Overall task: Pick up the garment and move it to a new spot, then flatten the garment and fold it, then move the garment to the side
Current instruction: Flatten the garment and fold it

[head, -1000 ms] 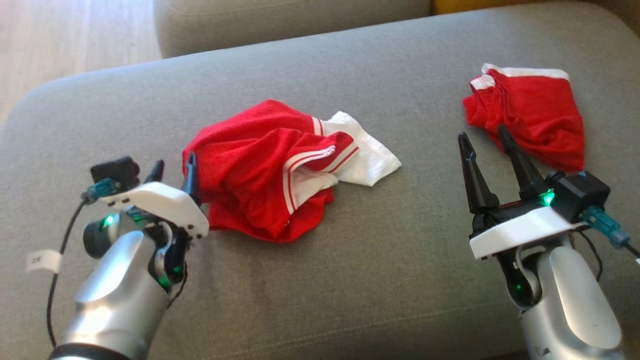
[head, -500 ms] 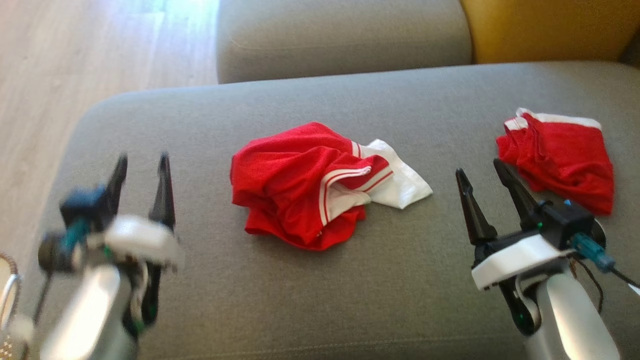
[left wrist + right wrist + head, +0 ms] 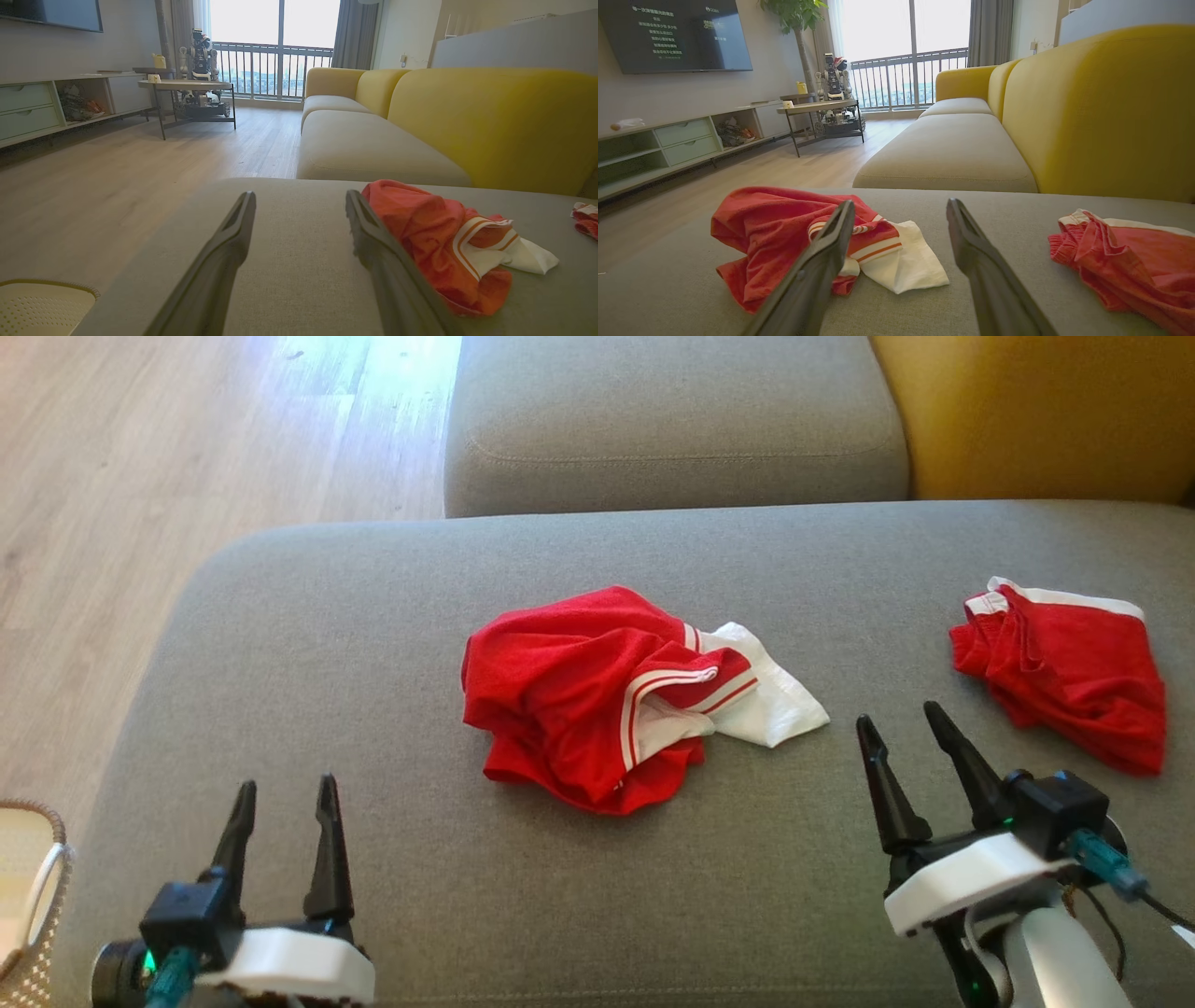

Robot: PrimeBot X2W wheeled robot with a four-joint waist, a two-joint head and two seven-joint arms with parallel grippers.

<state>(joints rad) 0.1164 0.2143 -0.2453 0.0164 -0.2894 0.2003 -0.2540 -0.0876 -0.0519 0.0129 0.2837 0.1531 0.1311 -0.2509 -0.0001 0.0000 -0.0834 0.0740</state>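
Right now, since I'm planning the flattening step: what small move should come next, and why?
Probably reach the right gripper left to the white right end of the crumpled red garment. It lies bunched on the grey cushion, not flat, and that gripper's jaws stand open, empty, short of it.

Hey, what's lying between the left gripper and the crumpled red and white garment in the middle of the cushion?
Nothing but bare grey cushion: the head view shows plain fabric from the open left gripper up to the garment.
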